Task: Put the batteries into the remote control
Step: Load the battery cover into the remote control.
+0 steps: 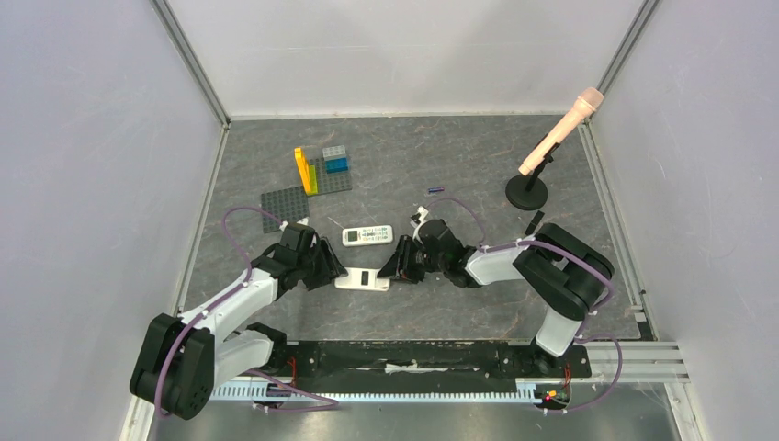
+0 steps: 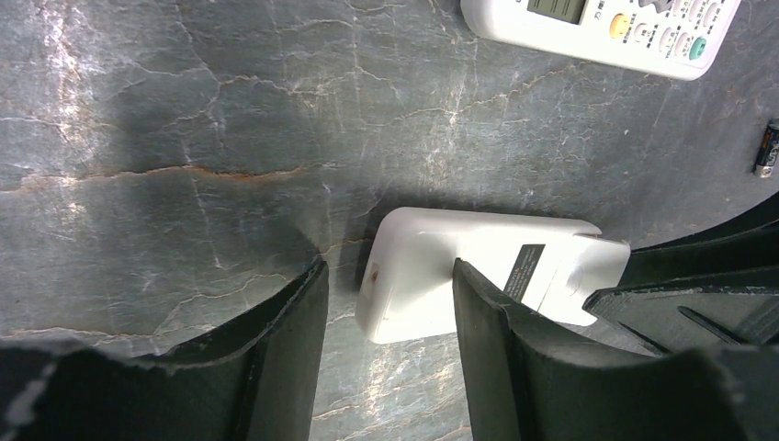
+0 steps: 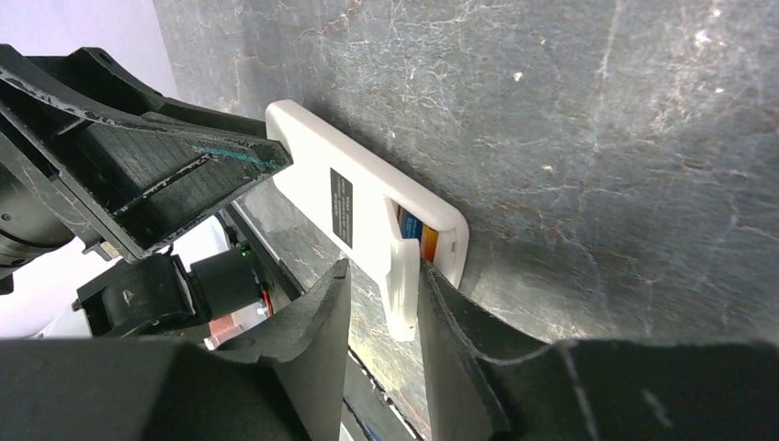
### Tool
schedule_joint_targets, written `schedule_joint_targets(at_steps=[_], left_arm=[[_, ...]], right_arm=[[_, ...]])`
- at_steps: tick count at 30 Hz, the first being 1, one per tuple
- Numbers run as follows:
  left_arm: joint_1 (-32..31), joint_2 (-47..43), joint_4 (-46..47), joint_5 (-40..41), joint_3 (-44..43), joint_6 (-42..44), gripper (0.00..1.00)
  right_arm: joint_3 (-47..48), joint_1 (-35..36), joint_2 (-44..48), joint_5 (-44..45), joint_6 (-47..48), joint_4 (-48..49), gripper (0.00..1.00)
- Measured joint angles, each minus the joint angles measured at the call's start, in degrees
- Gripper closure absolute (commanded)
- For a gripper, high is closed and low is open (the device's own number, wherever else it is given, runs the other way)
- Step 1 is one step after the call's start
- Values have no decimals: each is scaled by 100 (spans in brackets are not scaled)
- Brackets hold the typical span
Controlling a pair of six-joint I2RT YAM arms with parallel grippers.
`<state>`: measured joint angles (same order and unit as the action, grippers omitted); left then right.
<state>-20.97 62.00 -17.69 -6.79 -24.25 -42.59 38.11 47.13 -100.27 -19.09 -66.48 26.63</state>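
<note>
Remote control [image 1: 363, 278] lies face down on the table [image 1: 413, 312] between both arms, cells in its bay.
Left hand [image 2: 388, 276] stands apart astride the end opposite the bay. Right hand [image 3: 386, 271] is apart too, loosely flanking the half-seated cover [image 3: 401, 294] over two batteries [image 3: 418, 231]. Likely best: brace that end, then push the cover flat and straight.
</note>
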Motion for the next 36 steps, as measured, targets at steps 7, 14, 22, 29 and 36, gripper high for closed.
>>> schedule_joint_targets(at_steps=[7, 14, 22, 29, 36], left_arm=[[0, 0, 7, 0, 0, 0, 42], [0, 0, 9, 0, 2, 0, 42], [0, -2, 35, -13, 13, 0, 41], [0, 0, 96, -44, 33, 0, 41], [2, 96, 245, -136, 35, 0, 41]], right_arm=[[94, 22, 170, 76, 142, -387, 60], [94, 22, 282, 227, 197, -782, 62], [94, 28, 286, 271, 225, -876, 69], [92, 50, 286, 319, 229, -879, 76], [92, 103, 286, 354, 223, -876, 80]])
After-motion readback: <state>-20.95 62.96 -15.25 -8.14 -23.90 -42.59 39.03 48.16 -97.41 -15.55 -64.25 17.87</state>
